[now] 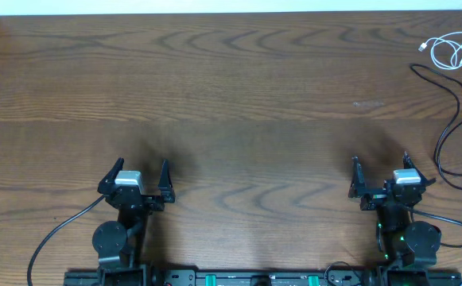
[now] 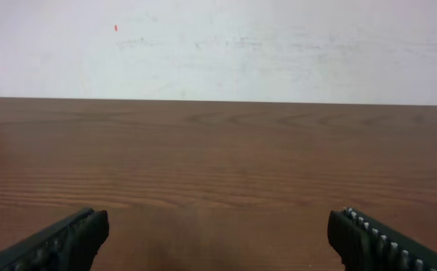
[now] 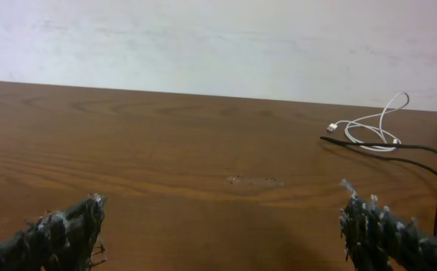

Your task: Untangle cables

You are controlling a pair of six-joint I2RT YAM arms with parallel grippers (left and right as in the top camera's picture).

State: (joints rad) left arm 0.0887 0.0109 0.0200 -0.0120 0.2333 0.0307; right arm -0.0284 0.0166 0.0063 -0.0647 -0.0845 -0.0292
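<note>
My left gripper [image 1: 142, 167] and right gripper [image 1: 381, 164] stand apart, empty; white cable [image 1: 452, 49] and black cable [image 3: 421, 147] lie ahead-right of the right one.

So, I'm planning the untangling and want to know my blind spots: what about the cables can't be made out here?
Overhead view: the black cable runs off the right edge, so its length and far end are cut off.
Overhead view: the white cable is too small to tell whether it touches the black one.
Right wrist view: a finger of the right claw hides the black cable's near stretch.
</note>
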